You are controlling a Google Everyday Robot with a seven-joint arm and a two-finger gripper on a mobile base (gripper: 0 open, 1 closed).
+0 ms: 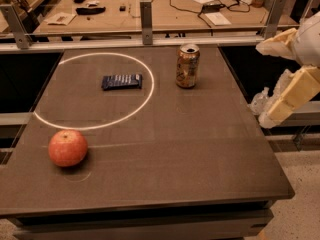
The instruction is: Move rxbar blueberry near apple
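The rxbar blueberry, a flat dark navy bar, lies inside the white circle at the back left of the table. The apple, red-orange and round, sits at the front left, outside the circle. My gripper hangs off the table's right edge, far from both things. Its two cream fingers stand apart, open and empty.
A gold-brown drink can stands upright to the right of the bar, just outside the white circle. The dark table has a metal rail along its back edge. Behind it is a wooden bench with cables and papers.
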